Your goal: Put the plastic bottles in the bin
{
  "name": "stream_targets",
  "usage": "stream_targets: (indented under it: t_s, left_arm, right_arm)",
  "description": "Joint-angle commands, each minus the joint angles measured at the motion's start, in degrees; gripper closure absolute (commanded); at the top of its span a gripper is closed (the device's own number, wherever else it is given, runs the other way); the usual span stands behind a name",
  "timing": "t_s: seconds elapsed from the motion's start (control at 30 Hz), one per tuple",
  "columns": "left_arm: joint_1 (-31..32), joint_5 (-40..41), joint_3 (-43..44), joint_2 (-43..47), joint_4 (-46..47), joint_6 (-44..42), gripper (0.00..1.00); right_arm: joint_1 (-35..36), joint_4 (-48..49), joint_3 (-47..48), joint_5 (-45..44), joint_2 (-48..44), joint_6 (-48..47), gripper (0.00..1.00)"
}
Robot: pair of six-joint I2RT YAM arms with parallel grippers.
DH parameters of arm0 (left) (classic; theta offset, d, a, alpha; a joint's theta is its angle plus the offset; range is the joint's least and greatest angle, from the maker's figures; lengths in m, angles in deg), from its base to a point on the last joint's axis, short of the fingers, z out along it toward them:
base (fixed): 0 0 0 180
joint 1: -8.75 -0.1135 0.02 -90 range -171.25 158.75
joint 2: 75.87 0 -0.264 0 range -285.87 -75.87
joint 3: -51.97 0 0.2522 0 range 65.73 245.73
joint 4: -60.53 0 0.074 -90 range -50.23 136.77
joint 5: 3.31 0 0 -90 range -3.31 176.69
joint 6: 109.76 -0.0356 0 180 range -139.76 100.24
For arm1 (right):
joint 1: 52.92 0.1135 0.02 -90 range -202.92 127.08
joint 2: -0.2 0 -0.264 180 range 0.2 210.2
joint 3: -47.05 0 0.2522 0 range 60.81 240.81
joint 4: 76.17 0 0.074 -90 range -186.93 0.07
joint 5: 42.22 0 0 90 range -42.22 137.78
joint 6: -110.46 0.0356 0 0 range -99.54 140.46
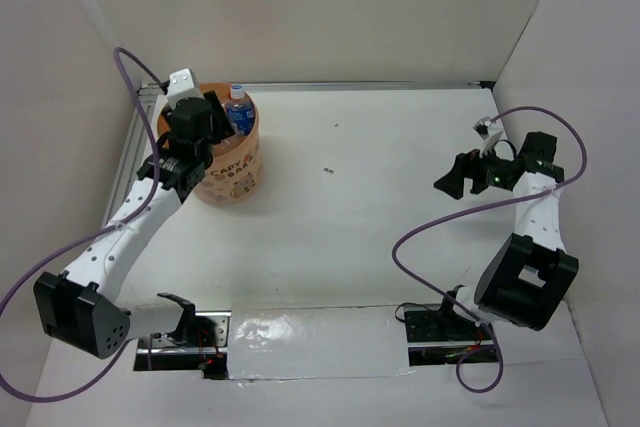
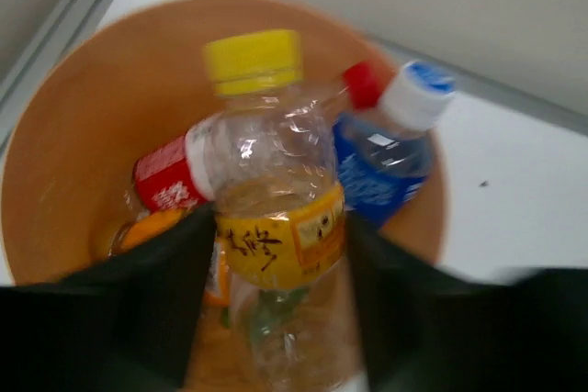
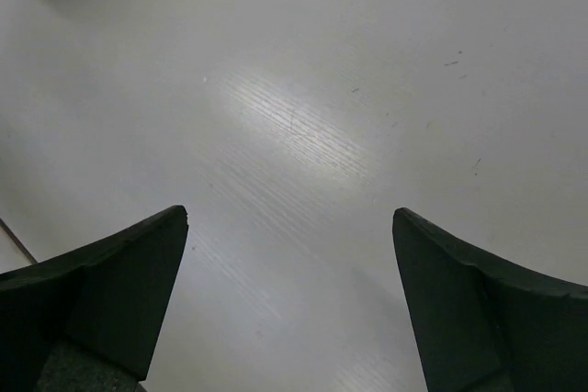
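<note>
The bin [image 1: 232,183] is an orange tapered bucket at the table's far left; the left wrist view looks down past its rim [image 2: 73,144]. My left gripper [image 1: 203,119] [image 2: 280,259] hovers over it, jaws open. A clear bottle with a yellow cap and yellow label [image 2: 276,181] stands between the fingers, with narrow gaps beside its lower body. Inside the bin lie a blue-labelled bottle with a white cap [image 2: 381,172] [image 1: 238,111], a red-labelled bottle [image 2: 170,176] and an orange-filled one [image 2: 152,227]. My right gripper [image 1: 450,182] [image 3: 289,227] hangs open and empty over bare table at the right.
White enclosure walls stand close on the left, back and right. An aluminium rail [image 1: 380,85] runs along the far edge. A small dark speck [image 1: 328,170] lies mid-table. Shiny tape [image 1: 320,332] covers the front edge between the arm bases.
</note>
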Motion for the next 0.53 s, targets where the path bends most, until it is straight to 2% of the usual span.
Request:
stream_targets:
  t_s: [0.0, 0.03, 0.2, 0.27, 0.33, 0.37, 0.47, 0.5]
  left_arm:
    - [-3.7, 0.6, -2.8, -0.3, -3.1, 0.6, 0.23]
    - [-4.3, 0.6, -2.9, 0.4, -3.1, 0.6, 0.01]
    - [-2.4, -1.6, -0.4, 3.3, -2.5, -3.9, 0.00]
    - [-0.4, -7.0, -0.4, 4.6, -1.0, -8.3, 0.00]
    - [3.6, -14.3, -1.2, 7.3, 0.7, -11.3, 0.00]
    - [5.5, -16.7, -2.5, 8.6, 3.9, -15.0, 0.00]
    - [14.6, -23.0, -8.5, 13.1, 9.1, -17.9, 0.00]
    - [14.6, -23.7, -10.1, 14.1, 10.2, -17.9, 0.00]
  right_arm:
    - [1.4, -2.7, 2.7, 0.9, -0.8, -2.1, 0.00]
    - [1.4, -2.7, 2.7, 0.0, -0.8, -1.2, 0.00]
    - [2.6, -0.3, 3.3, -3.6, -2.1, 1.5, 0.00]
    - [2.6, 2.0, 3.3, -6.0, -2.6, 6.9, 0.00]
    - [2.6, 6.5, 2.8, -10.9, -4.7, 11.7, 0.00]
    - [2.6, 8.7, 2.2, -13.6, -5.6, 17.2, 0.00]
    - [2.6, 13.7, -0.9, -21.1, -9.2, 19.2, 0.00]
    - [2.6, 14.7, -1.5, -22.1, -10.2, 19.9, 0.00]
